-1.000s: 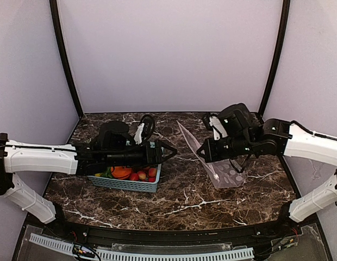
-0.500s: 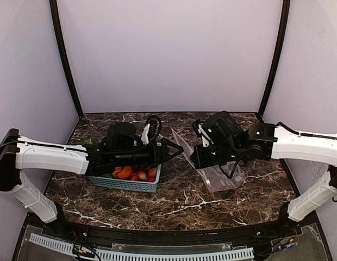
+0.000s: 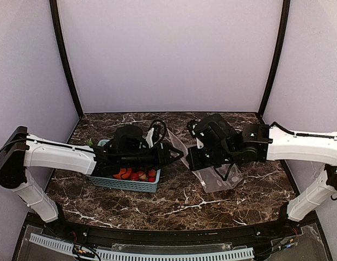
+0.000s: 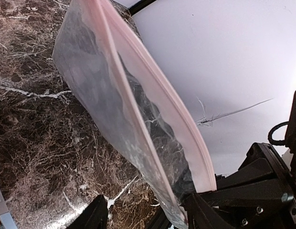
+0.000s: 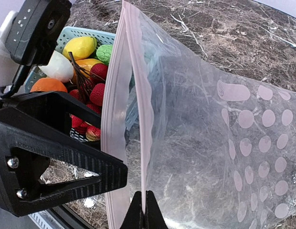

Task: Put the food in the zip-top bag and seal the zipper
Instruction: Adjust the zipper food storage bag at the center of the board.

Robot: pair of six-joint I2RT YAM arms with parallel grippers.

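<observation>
Right wrist view: your right gripper point(image 5: 143, 212) clamped on zip-top bag point(image 5: 210, 119) lip, zipper point(image 5: 120, 119) running up frame; left gripper point(image 4: 148, 212) spread, straddling lip.

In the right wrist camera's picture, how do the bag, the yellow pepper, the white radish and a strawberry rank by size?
Largest by far: the bag, also nearest the camera.
Next: the yellow pepper and the white radish look about alike.
Smallest: the strawberry.

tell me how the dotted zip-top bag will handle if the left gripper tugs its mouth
Probably floppy: the zip-top bag wrinkles and droops from the right gripper. Likely light, held by one edge. Glossy film may slip.
</observation>
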